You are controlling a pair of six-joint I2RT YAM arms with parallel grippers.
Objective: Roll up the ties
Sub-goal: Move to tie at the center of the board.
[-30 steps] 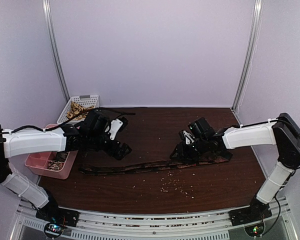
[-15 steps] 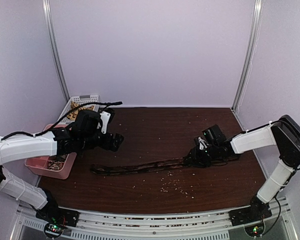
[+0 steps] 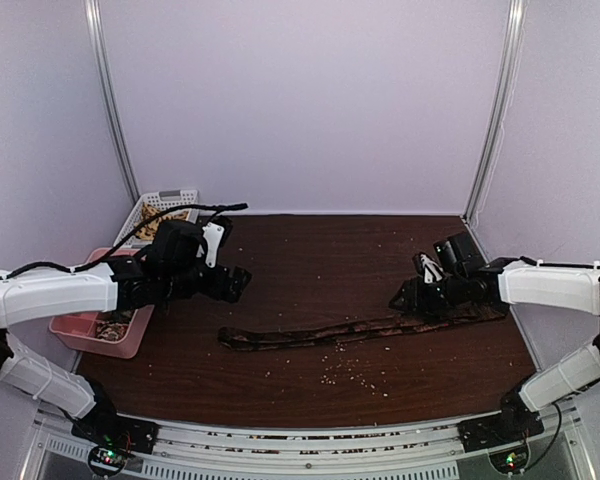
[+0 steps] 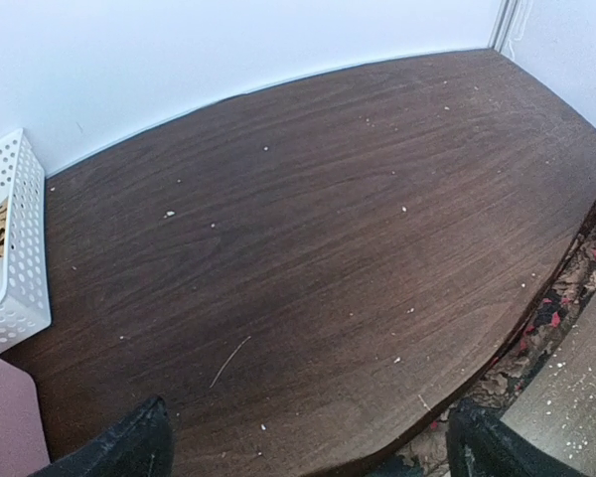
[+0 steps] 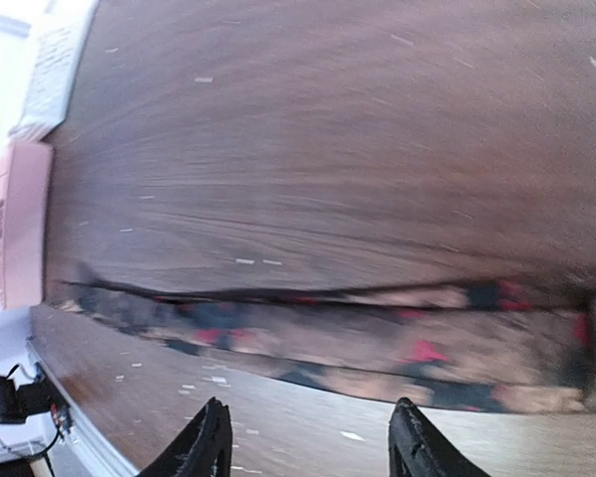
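Dark brown wood-grain table [image 3: 320, 250]: work surface.
Long brown-and-tan patterned fabric tie [image 3: 320, 332]: flat, stretched left to right across near centre, apparently straightened for rolling.
Right gripper [image 3: 405, 298]: low over tie's right, wider end, fingers spread, gripping nothing.
Left gripper [image 3: 235, 283]: beyond tie's left end, released, apart from it.
Pink plastic tray [image 3: 80, 325], white perforated basket [image 3: 165, 203]: left edge.

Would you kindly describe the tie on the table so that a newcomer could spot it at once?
On the dark wooden table, look at the near half. The tie lies flat there, a long narrow band running left to right. Unlike the tiny pale crumbs beside it, it is dark, mottled brown fabric.
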